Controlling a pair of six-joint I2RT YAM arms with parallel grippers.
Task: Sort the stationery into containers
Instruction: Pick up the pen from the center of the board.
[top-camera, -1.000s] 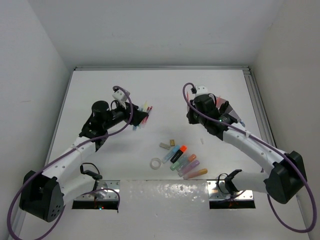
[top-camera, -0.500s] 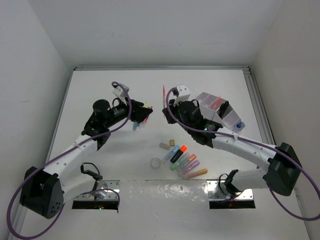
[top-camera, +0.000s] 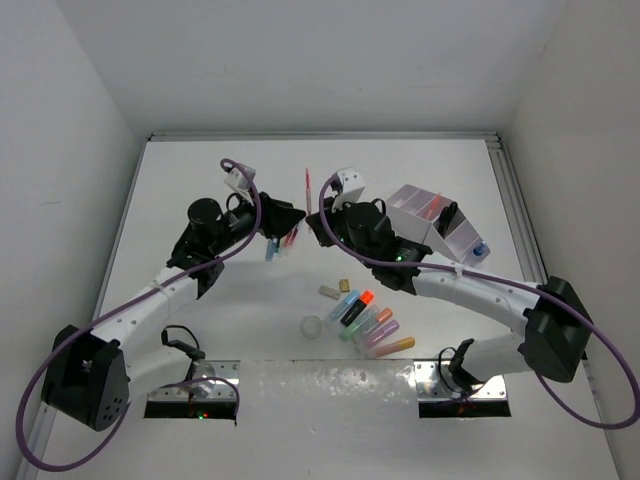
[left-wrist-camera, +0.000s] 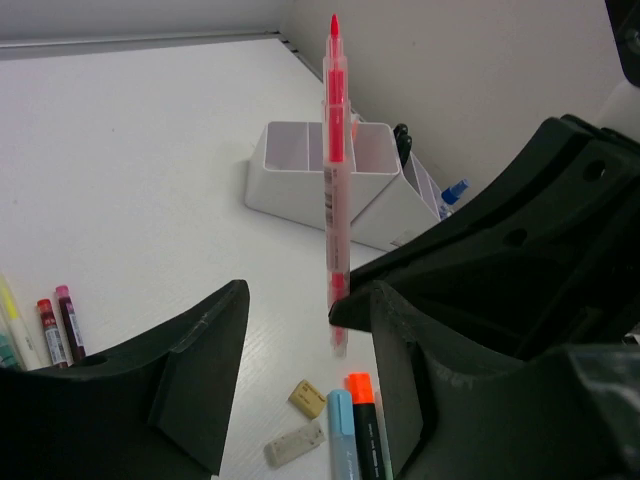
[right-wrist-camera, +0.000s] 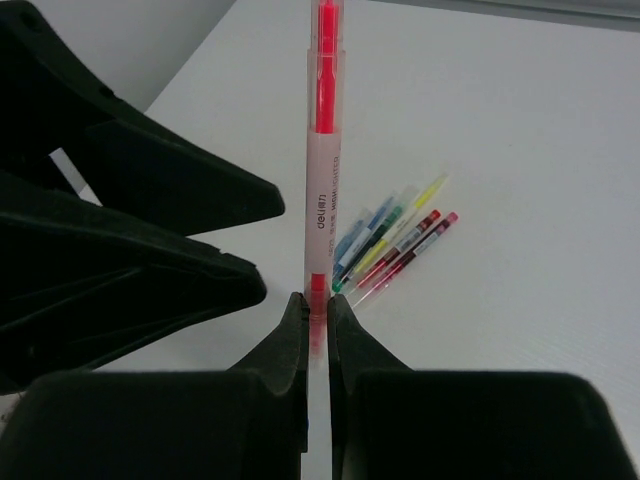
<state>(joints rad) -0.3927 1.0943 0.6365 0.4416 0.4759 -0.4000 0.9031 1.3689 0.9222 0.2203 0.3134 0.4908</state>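
Observation:
My right gripper (right-wrist-camera: 318, 300) (top-camera: 316, 224) is shut on the lower end of a red pen (right-wrist-camera: 324, 150) (top-camera: 308, 186) (left-wrist-camera: 335, 190), which stands upright above the table. My left gripper (left-wrist-camera: 305, 300) (top-camera: 293, 216) faces it closely and is open, with the pen's lower end just in front of its right finger and not touching either finger. The lilac-white organizer (top-camera: 412, 204) (left-wrist-camera: 300, 170) stands at the right with black scissor handles (top-camera: 447, 215) in it. On the table lie a bunch of thin pens (top-camera: 281, 243) (right-wrist-camera: 400, 235), pastel highlighters (top-camera: 366, 320), small erasers (top-camera: 333, 290) (left-wrist-camera: 308, 398) and a clear tape ring (top-camera: 313, 326).
A blue-capped item (top-camera: 481, 249) (left-wrist-camera: 455, 189) lies beside the organizer's near right end. White walls close the table in at the back and both sides. Purple cables loop round both arms.
My right arm has swung left from the organizer, carrying the red pen up to the left gripper. The left gripper's fingers have narrowed somewhat.

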